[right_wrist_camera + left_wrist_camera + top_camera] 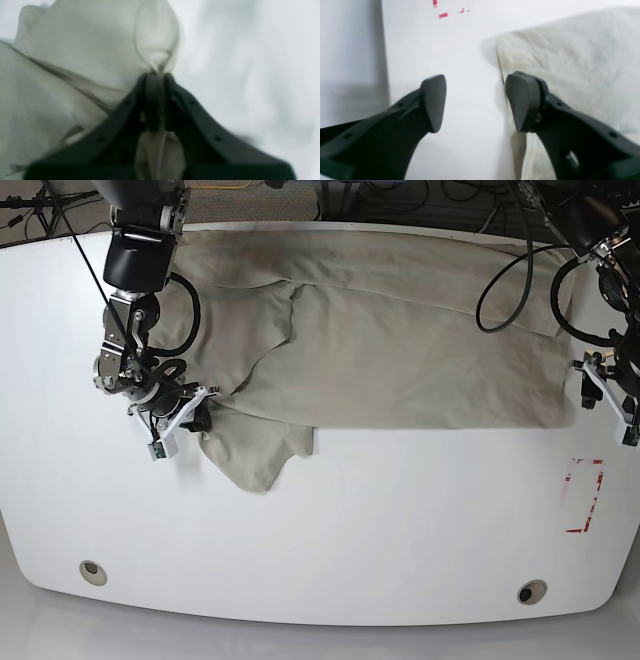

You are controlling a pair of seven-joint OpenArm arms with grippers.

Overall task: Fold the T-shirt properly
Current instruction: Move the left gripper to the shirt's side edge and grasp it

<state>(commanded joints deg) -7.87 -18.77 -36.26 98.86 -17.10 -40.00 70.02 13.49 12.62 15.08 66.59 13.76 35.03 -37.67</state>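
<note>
Right hand clenched on a fold of the T-shirt; left hand released, straddling the shirt's edge on the worktop.

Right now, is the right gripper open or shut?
Shut. In the right wrist view the right gripper has its fingers pressed together on a pinch of the T-shirt.
</note>
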